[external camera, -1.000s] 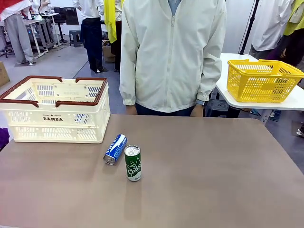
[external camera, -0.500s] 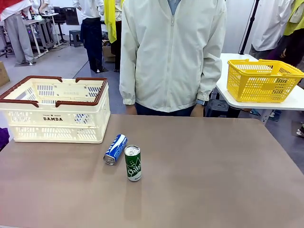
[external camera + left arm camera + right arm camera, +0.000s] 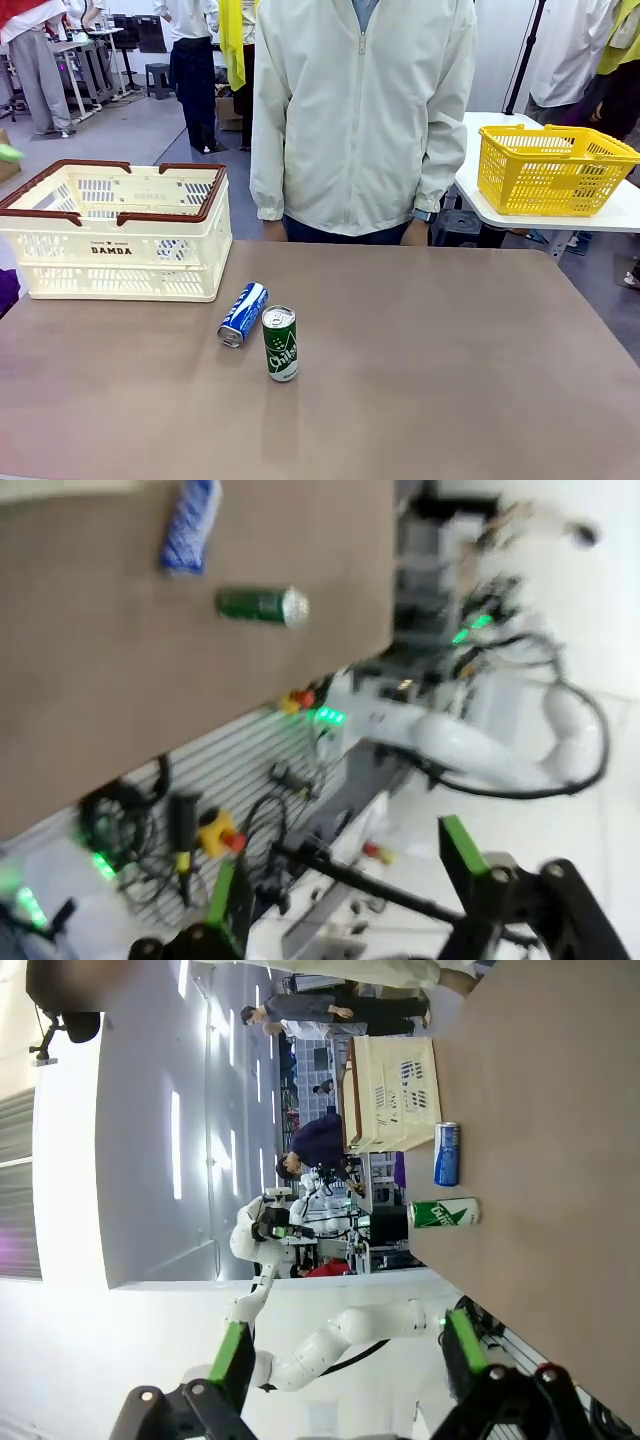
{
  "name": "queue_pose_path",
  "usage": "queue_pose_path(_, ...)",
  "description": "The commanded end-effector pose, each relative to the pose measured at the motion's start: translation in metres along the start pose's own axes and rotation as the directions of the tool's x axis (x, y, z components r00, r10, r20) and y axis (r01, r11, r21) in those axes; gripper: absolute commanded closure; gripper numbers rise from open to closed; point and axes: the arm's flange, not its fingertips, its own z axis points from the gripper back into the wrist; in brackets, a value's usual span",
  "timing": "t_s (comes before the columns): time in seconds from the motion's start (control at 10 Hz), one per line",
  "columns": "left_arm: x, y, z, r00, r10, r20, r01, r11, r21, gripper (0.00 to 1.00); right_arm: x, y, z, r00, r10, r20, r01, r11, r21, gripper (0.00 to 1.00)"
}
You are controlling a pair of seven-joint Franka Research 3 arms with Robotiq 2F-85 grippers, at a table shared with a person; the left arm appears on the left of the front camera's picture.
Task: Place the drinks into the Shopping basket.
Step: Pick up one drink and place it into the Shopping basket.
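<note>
Green can, blue-white can, cream brown-rimmed basket

The left gripper is made up of two black fingers faced with bright green pads, and a round pivot is set in each knuckle. The right gripper is built alike, with black links, green pads and a small red dot at one joint. The right arm and the left arm are formed of smooth, rounded white segments, each with a green light near its base. A black cable is looped beside the right arm. The person is dressed in a pale cream zip-front jacket with gathered cuffs. A dark wristband is worn, and dark trousers are seen below the hem.
</note>
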Motion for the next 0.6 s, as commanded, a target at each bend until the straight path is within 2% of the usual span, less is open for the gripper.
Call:
queue_pose_path(0.0, 0.009, -0.061, -0.103, 0.994, -0.093, -0.054, 0.101, 0.976, 0.191, 0.00, -0.002, 0.004, 0.003, 1.000, -0.005, -0.011, 0.005, 1.000, -0.001, 0.00)
queue_pose_path(0.1, -0.002, -0.079, -0.152, 0.993, -0.114, -0.040, 0.121, 0.947, 0.299, 0.00, -0.002, 0.004, 0.003, 1.000, -0.005, -0.011, 0.005, 1.000, -0.001, 0.00)
queue_pose_path(0.2, -0.014, -0.090, -0.198, 0.985, -0.174, -0.010, 0.164, 0.908, 0.386, 0.00, -0.002, 0.004, 0.003, 1.000, -0.005, -0.011, 0.005, 1.000, -0.001, 0.00)
queue_pose_path(0.3, -0.020, -0.098, -0.245, 0.969, -0.246, -0.017, 0.228, 0.866, 0.445, 0.00, -0.002, 0.004, 0.003, 1.000, -0.005, -0.011, 0.005, 1.000, -0.001, 0.00)
queue_pose_path(0.5, -0.001, -0.106, -0.304, 0.947, -0.237, 0.216, 0.100, 0.859, 0.503, 0.00, -0.002, 0.004, 0.003, 1.000, -0.005, -0.011, 0.005, 1.000, -0.001, 0.00)
